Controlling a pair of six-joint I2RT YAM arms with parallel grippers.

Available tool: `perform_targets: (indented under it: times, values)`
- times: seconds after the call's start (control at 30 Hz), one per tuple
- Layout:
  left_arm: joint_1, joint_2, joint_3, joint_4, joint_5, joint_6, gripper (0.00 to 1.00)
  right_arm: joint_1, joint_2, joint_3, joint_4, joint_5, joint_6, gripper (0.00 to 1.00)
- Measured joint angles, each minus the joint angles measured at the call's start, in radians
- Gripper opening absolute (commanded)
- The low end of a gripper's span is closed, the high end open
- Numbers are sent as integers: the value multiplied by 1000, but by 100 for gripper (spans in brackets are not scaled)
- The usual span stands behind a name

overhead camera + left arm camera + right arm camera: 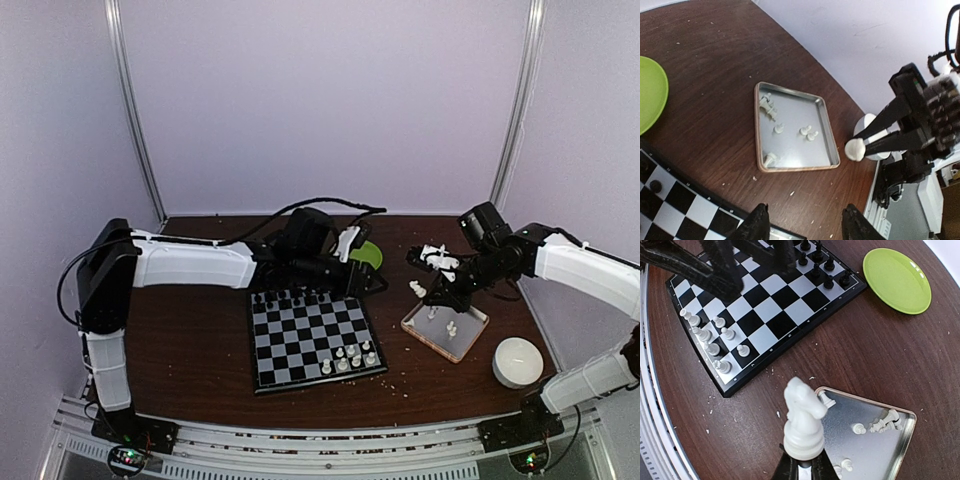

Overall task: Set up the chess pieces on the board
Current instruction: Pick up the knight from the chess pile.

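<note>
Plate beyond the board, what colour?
The plate is lime green; clearest in right wrist view.

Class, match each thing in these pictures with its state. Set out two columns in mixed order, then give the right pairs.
Things:
1. white knight
2. plate
3. tray
4. black chessmen

States:
A. holds loose white pieces
B. standing on the board
C. pinched by the right gripper
D. green and bare

Pairs: 1-C, 2-D, 3-A, 4-B

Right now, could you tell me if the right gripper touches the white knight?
Touching. The right wrist view shows the right gripper clamped on the white knight at its base.
</note>
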Motion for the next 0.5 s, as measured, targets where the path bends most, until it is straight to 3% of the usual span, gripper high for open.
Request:
perform_targets:
  times: [0.5]
  values:
    - [-3,153,179,170,129,-156,51,0,0,-10,6,-21,0,3]
